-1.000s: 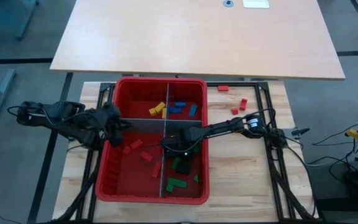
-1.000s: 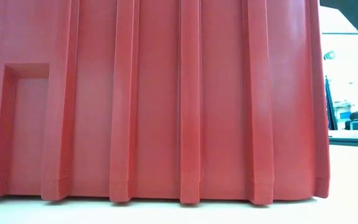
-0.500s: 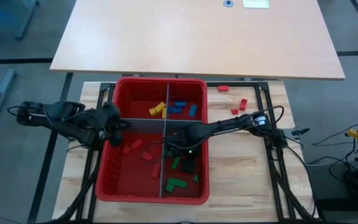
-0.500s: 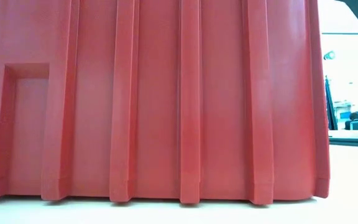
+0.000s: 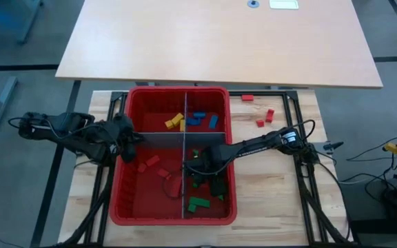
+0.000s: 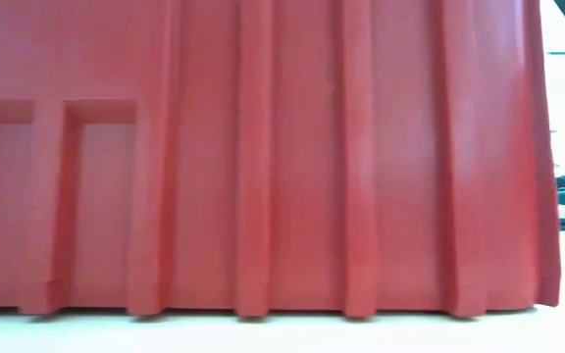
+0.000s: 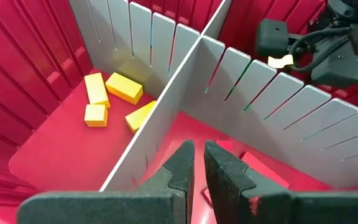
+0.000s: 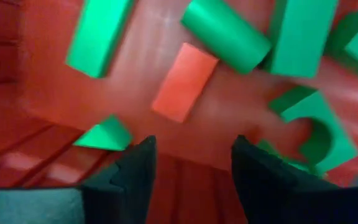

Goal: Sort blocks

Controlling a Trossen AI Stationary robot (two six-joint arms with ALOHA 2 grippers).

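Since a second ago the red bin [image 5: 173, 93] has slid to the right, and my right gripper [image 5: 200, 163] has moved right in the green compartment, toward the bin's outer wall. Largest first: bin, grey dividers, then blocks. Yellow blocks [image 7: 112, 93] lie in the far-left compartment, blue blocks [image 5: 202, 120] far-right, red blocks [image 5: 148, 163] near-left, green blocks [image 5: 198, 202] near-right. One red block [image 8: 184, 81] lies among the green, just ahead of my right fingers, which stand wide apart and empty. Left gripper [image 7: 199, 163] hangs nearly closed, holding nothing, over the left end of the crosswise divider. Risk, as I judge it: another brush against the wall drags the bin further and throws off my aim at the stray red block.
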